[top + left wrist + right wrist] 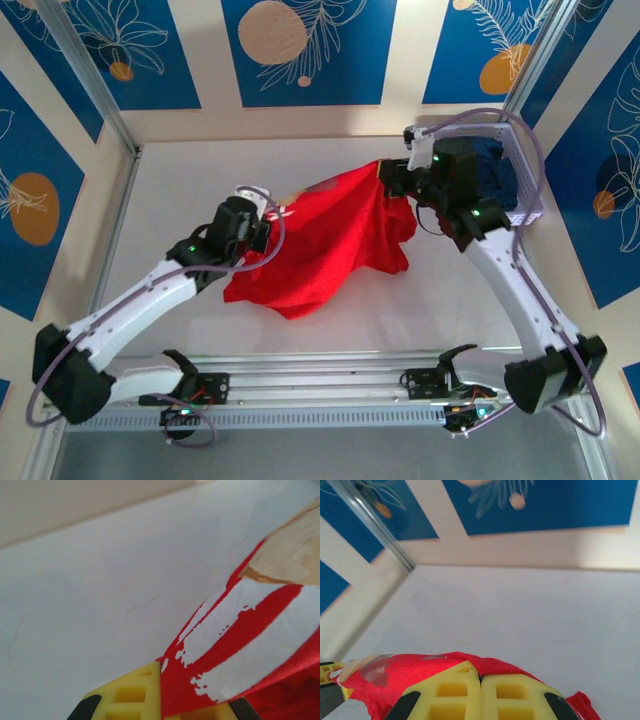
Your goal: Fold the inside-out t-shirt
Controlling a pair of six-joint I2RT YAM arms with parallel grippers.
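The red t-shirt (330, 240) hangs stretched between my two grippers above the middle of the table, and its lower part trails onto the surface. My left gripper (268, 215) is shut on its left edge. In the left wrist view the cloth (240, 630), printed with white lettering, runs out from between the yellow fingers of that gripper (161, 667). At the shirt's upper right corner my right gripper (390, 180) is shut on the cloth. In the right wrist view a red fold (410, 672) is pinched between the closed yellow pads of the right gripper (480, 672).
A white basket (530, 200) stands at the back right behind the right arm, with a dark navy garment (497, 165) in it. The white table (200, 180) is walled by metal frame posts and blue patterned panels. Both arm bases sit on the near rail.
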